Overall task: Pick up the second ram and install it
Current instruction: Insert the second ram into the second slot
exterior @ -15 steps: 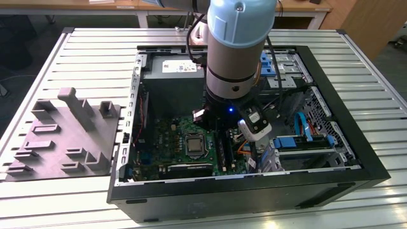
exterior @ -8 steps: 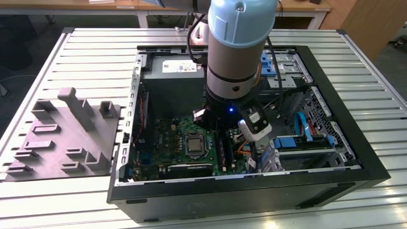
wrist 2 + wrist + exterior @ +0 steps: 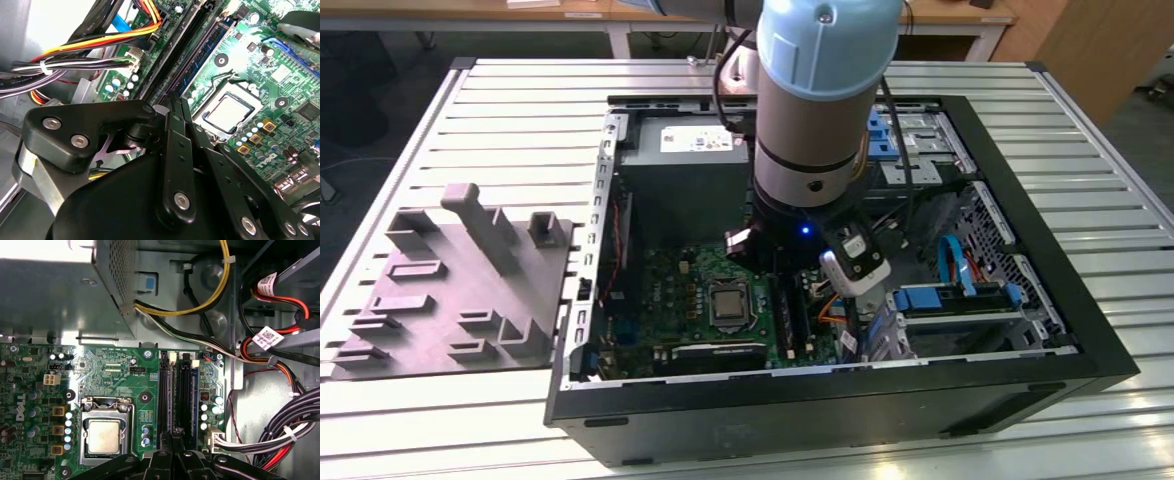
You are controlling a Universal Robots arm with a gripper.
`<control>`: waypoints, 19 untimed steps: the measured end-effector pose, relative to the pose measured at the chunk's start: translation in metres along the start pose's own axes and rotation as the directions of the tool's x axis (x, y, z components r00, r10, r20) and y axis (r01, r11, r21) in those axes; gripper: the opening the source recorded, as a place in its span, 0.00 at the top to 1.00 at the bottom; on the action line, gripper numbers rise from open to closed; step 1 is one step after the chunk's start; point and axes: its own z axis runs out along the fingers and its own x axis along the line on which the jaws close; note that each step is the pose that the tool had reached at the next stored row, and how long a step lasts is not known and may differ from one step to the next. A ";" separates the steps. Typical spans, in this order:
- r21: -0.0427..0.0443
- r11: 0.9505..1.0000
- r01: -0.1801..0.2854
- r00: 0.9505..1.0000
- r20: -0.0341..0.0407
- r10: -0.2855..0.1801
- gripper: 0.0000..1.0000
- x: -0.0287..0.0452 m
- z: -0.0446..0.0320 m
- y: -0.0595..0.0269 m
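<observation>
Inside the open computer case (image 3: 1014,360), the claw (image 3: 176,437) sits pinched shut over the memory slots (image 3: 175,395) at the processor socket's (image 3: 105,432) three o'clock, with the second ram seemingly seated, though I can't confirm.

Pale-blue-capped silver arm (image 3: 821,110), black pincer (image 3: 176,102)

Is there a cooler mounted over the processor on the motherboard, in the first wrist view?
No. The processor sits bare in its socket, its metal lid uncovered, with nothing mounted over it.
</observation>
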 end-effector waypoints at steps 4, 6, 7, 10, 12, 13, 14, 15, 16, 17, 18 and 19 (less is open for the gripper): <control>0.000 1.000 -0.002 1.000 0.000 0.002 0.89 -0.0001 0.0000 0.0000; 0.000 1.000 -0.004 1.000 0.000 0.004 0.89 -0.0004 0.0000 0.0000; 0.000 1.000 -0.005 1.000 0.000 0.005 0.89 -0.0004 0.0000 0.0000; 0.000 1.000 -0.008 1.000 0.000 0.008 0.89 -0.0004 0.0000 0.0000; 0.000 1.000 -0.011 1.000 0.001 0.011 0.89 -0.0007 0.0000 0.0000; 0.000 1.000 -0.013 1.000 0.001 0.013 0.89 -0.0007 0.0000 0.0000; 0.000 1.000 -0.014 1.000 0.001 0.014 0.89 -0.0007 0.0001 0.0000; 0.001 1.000 -0.016 1.000 0.001 0.016 0.89 -0.0008 0.0000 0.0000; 0.001 1.000 -0.017 1.000 0.001 0.017 0.89 -0.0008 0.0000 0.0000; 0.001 1.000 -0.017 1.000 0.001 0.017 0.89 -0.0008 0.0000 0.0000; 0.001 1.000 -0.017 1.000 0.001 0.017 0.89 -0.0008 0.0000 0.0000; 0.001 1.000 -0.018 1.000 0.001 0.018 0.89 -0.0008 0.0001 0.0000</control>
